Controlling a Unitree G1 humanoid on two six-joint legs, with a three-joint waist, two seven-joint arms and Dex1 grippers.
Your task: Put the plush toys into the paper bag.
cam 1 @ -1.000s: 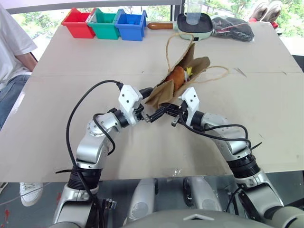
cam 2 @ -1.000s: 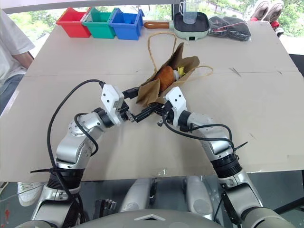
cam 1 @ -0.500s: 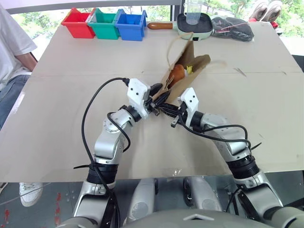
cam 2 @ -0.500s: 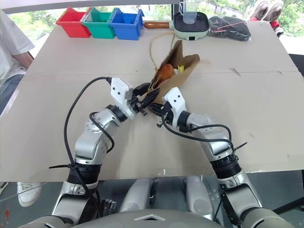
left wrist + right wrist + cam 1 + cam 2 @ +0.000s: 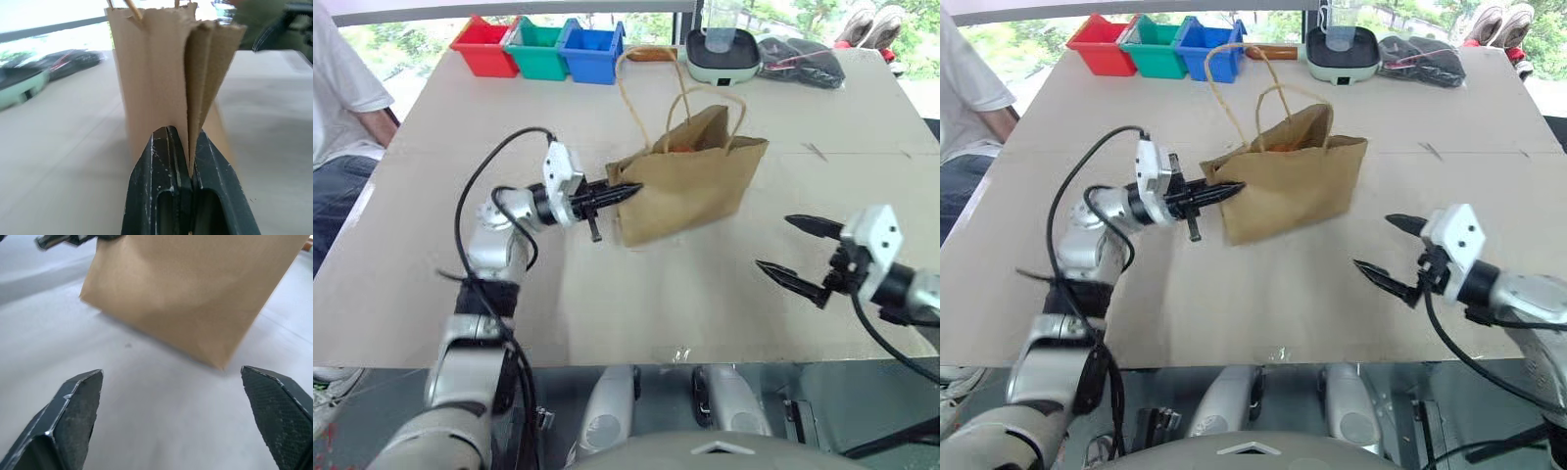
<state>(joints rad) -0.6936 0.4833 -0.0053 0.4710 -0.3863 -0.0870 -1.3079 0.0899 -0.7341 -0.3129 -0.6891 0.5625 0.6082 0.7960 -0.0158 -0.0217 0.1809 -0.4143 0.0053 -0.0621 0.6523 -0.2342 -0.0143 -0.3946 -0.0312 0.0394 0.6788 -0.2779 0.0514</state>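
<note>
The paper bag stands upright on the surface. The left end effector pinches the bag's side edge tight. The right end effector hangs wide apart, well away from the bag. The head view shows something orange at the bag's mouth; the left wrist view shows the bag's side folds.
</note>
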